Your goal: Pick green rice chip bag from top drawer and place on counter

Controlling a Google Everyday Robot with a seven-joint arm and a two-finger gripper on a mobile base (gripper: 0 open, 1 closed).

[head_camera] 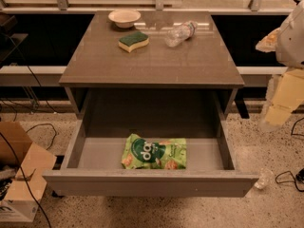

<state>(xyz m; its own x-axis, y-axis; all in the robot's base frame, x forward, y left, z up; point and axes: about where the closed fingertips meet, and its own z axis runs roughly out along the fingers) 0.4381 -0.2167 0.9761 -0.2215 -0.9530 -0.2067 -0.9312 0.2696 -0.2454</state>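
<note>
Light-green and crinkled, the green rice chip bag (154, 152) lies flat on the floor of the top drawer (142, 184). It sits near the front panel and about midway between the side walls, logo up, touching nothing else. The drawer stands pulled fully out below the worktop (156, 61), so the bag is open to a reach from above.

On the worktop, a green-topped sponge (133, 41), a pale bowl (124, 18) and a clear plastic bottle (180, 33) on its side are grouped toward the back. The front half is bare. A cardboard box (21, 175) sits on the floor at the left.

The robot's arm (285, 99) hangs at the right edge of the view. What appears to be the gripper (262, 178) is beside the worktop's right edge, well apart from the bag. How its jaws stand cannot be told.

The step in hand looks like the approach, with the pick not yet begun. Done well, the gripper would stay above the drawer's side wall, cross inward and descend straight over the middle of the bag. The jaws should then pinch a raised fold of the slack foil rather than press on the chips. A straight lift should clear both the front panel and the overhanging worktop edge. The bare front of the worktop offers a safe landing spot.
</note>
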